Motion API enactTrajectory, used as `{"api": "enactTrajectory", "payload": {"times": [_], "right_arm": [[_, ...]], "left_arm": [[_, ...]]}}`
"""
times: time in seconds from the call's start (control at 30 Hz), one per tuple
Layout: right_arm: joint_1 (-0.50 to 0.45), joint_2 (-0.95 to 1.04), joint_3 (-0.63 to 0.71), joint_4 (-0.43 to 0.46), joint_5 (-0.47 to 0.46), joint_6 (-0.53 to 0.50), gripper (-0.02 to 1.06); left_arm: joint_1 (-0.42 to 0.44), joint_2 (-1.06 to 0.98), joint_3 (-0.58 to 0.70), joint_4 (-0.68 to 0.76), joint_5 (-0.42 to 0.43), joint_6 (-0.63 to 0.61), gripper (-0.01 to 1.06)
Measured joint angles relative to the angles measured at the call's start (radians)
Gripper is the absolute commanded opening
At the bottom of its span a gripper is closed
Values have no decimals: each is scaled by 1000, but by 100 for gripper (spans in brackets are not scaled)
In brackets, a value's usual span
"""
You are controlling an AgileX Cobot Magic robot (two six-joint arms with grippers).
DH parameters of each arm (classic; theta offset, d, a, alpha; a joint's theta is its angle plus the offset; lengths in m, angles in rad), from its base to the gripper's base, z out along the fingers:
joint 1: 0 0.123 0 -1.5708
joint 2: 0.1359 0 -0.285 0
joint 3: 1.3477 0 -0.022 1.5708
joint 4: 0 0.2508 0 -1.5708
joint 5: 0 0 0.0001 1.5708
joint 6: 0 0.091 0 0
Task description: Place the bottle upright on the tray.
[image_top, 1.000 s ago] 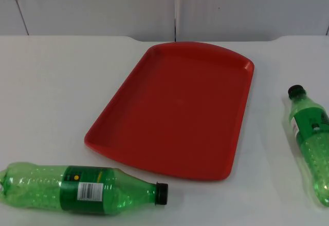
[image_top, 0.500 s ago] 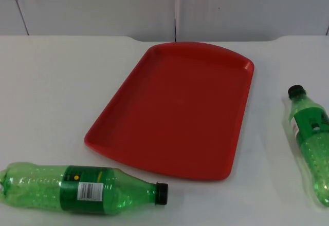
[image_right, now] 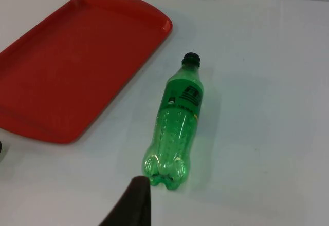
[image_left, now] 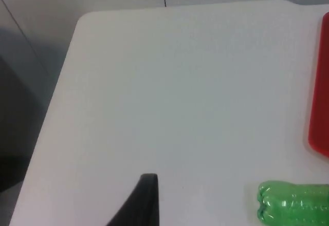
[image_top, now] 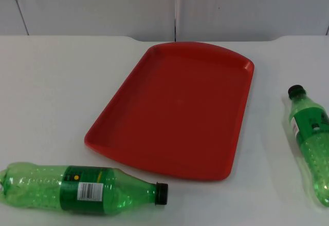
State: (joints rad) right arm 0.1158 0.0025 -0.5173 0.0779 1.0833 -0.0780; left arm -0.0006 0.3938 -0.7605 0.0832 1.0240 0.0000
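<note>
Two green soda bottles, both lying flat, so nothing's done yet. Relative to the red tray [image_top: 175,110]: left bottle [image_top: 82,189] lies just off its near-left corner, cap toward the tray; right bottle [image_top: 311,141] lies well off its right edge. Tray has nothing on it. Grippers: can't tell whether either is apart or together. All the grabbing, standing up and placing remains.

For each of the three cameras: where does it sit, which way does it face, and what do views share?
Top: fixed above, facing the partition; red tray, two lying green bottles.
Left wrist: on the left arm, over the table's corner; fingertip, left bottle base.
Right wrist: on the right arm; fingertip, right bottle.
Shared: tray and each bottle with top.
</note>
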Motion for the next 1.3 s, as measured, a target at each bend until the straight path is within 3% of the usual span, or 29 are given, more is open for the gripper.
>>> {"api": "enactTrajectory", "payload": {"times": [0.37,0.73,0.93,0.97,1.13,1.17,1.3], "right_arm": [[0,0,0,0,0,0,105],[0,0,0,0,0,0,105],[0,0,0,0,0,0,105],[0,0,0,0,0,0,105],[0,0,0,0,0,0,105],[0,0,0,0,0,0,105],[0,0,0,0,0,0,105]], "left_arm": [[0,244,-64,-8,-30,108,105],[0,517,-203,-83,-44,397,105],[0,656,-226,-185,-135,679,105],[0,656,-226,-185,-135,679,105],[0,746,-226,-357,-147,987,105],[0,746,-226,-357,-147,987,105],[1,812,-226,-482,-147,1191,105]]}}
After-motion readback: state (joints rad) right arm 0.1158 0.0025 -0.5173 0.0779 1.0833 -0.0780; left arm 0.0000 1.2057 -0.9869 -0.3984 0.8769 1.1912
